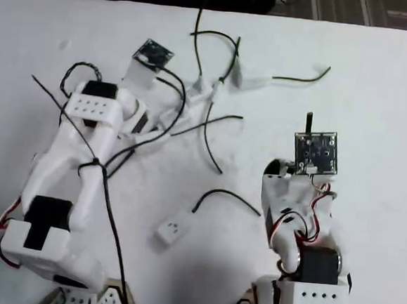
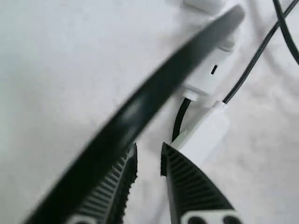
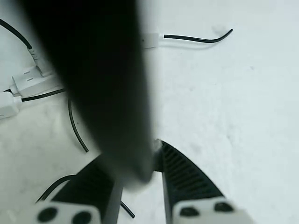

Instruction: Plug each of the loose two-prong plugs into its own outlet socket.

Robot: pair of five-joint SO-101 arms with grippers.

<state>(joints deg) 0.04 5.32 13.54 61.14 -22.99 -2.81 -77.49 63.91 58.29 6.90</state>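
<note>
While the left arm point(image 1: 83, 157) lies stretched from the near left corner of the white table point(image 1: 376, 102) toward the far middle, its wrist camera looks down on the left gripper point(image 2: 148, 150). That gripper's ribbed black fingers point(image 2: 187, 182) stand only a narrow slit apart, with bare table between them and nothing held. A white plug body point(image 2: 205, 135) lies just beside one finger, and a second white piece point(image 2: 205, 79) lies a little beyond it, each trailing a thin black lead. A thick black cable point(image 2: 140, 112) crosses close in front of that camera. In the high view these white pieces sit in a small cluster point(image 1: 205, 89) among tangled black leads near the far middle of the table. Nearer the front, between the two arms, a lone white outlet socket point(image 1: 172, 231) lies flat with its slots facing up, a short black lead point(image 1: 228, 196) curving away from it. Farther back and to the right, a loose white plug point(image 1: 248, 78) lies by itself, its lead running right. On the right side the right arm point(image 1: 305, 202) stands folded. The right gripper point(image 3: 152, 154) is open and empty, and a black cable stub point(image 3: 107, 93) rises close past the lens.
</note>
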